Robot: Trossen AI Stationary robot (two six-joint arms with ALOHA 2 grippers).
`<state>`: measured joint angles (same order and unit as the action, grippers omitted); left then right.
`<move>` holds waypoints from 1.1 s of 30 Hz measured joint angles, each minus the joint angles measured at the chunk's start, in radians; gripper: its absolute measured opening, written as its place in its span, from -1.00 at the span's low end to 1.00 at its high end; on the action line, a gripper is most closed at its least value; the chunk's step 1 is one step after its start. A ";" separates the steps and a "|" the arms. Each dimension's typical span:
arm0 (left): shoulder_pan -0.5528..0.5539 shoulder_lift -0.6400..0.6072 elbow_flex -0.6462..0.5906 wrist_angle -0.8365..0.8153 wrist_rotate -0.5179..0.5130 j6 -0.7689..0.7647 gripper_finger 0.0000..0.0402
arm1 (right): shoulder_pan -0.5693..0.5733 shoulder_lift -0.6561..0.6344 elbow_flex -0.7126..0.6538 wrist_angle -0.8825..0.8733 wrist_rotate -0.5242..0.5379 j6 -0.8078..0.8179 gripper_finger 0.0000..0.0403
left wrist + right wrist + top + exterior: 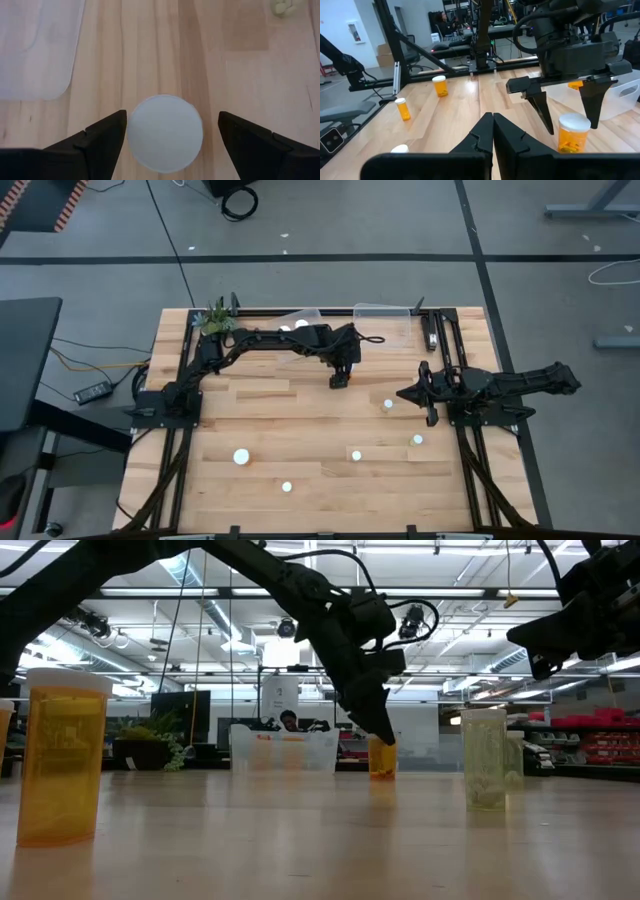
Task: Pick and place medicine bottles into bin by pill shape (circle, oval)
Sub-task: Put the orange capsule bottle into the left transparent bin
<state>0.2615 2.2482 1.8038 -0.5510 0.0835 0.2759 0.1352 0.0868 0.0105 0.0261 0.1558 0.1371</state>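
Grasp step on a bottle (pixel 164 132) near the table's (pixel 300 420) far edge, just short of the tubs (pixel 300 320). Left gripper (pixel 341 380) over it, fingers (pixel 95 142) spread wide, one each side of the white cap, not touching yet. Bottle upright, orange body seen from right wrist (pixel 573 132). Next: drop a bit lower, close on the body below the cap, lift straight up, carry to the matching tub. Pill shape not readable from here, so tub choice unclear. Right gripper (pixel 432 392) parked at the table's right side, fingers (pixel 492 131) pressed together, nothing held. Other bottles (pixel 241 457) scattered across the near half, still to sort.
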 joint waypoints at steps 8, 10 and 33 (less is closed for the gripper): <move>0.000 0.000 0.000 0.013 0.019 0.023 0.54 | 0.000 0.001 0.000 0.000 0.000 0.000 -0.90; 0.000 0.000 0.000 0.013 0.021 0.023 0.47 | 0.000 0.001 0.000 -0.001 0.000 0.000 -0.90; 0.010 0.000 0.000 -0.002 0.018 0.082 0.19 | 0.000 0.001 0.000 -0.001 0.000 0.000 -0.90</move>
<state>0.2720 2.2482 1.8038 -0.5529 0.1015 0.3575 0.1352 0.0879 0.0105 0.0252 0.1558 0.1371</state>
